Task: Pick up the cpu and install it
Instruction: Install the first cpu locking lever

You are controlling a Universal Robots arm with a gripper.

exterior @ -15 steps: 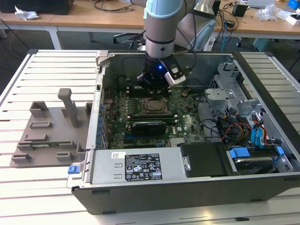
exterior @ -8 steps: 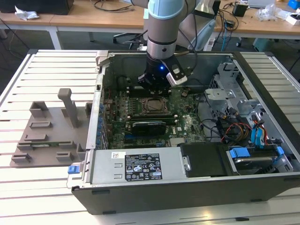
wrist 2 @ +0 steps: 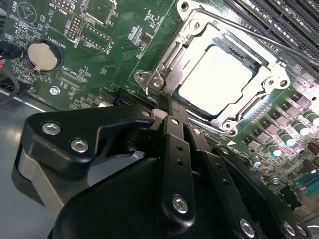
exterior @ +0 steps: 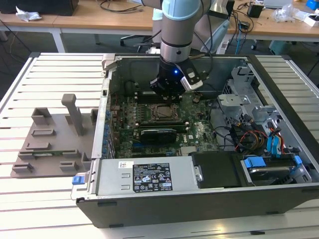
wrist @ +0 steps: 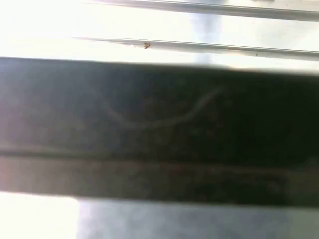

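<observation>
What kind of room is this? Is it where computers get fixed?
Probably a robot lab or workshop. An opened computer case lies on a slatted metal table, a robot arm reaches inside, and wooden desks with cables stand behind.

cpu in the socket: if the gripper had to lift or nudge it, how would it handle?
Probably stiff: the cpu shows a flat metal top plate. Likely slippery, since that plate looks smooth and glares bright. It sits low inside the socket frame, so a sideways nudge would likely do little. The gripper has little edge to catch.
</observation>
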